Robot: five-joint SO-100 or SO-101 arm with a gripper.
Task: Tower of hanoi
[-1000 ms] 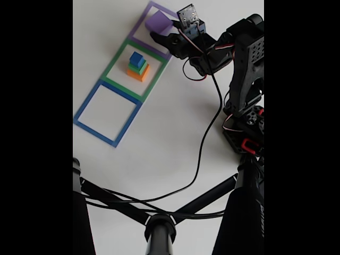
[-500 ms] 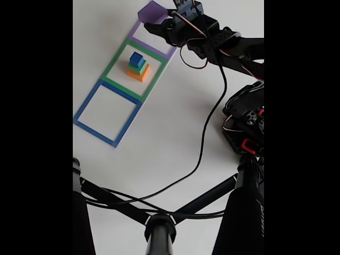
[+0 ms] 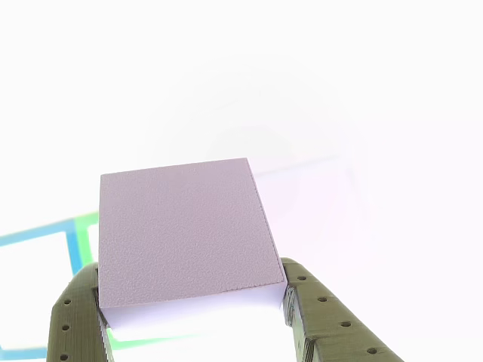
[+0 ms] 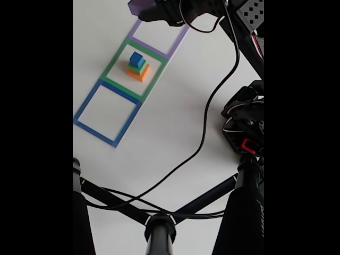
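Note:
In the fixed view my gripper [image 4: 150, 10] is at the top edge, shut on the wide purple block [image 4: 138, 6] and holding it above the far end of the purple tape square [image 4: 152, 50]. The other view shows the same purple block [image 3: 185, 230] from close up, flat side up, clamped between my two olive fingers [image 3: 75, 317]. A stack stands inside the green tape square [image 4: 113, 62]: a small blue cube [image 4: 137, 58] on a green block [image 4: 139, 66] on an orange block [image 4: 138, 74].
The blue tape square [image 4: 87, 101] lies nearest the camera with bare white table inside it. A black cable [image 4: 207, 133] trails across the table from the arm. The arm's base [image 4: 245, 127] is at the right, and black stand bars [image 4: 159, 226] cross the bottom.
My gripper has lifted the purple block out of the purple tape square and carried it up toward the top edge of the fixed view. The stack has not moved.

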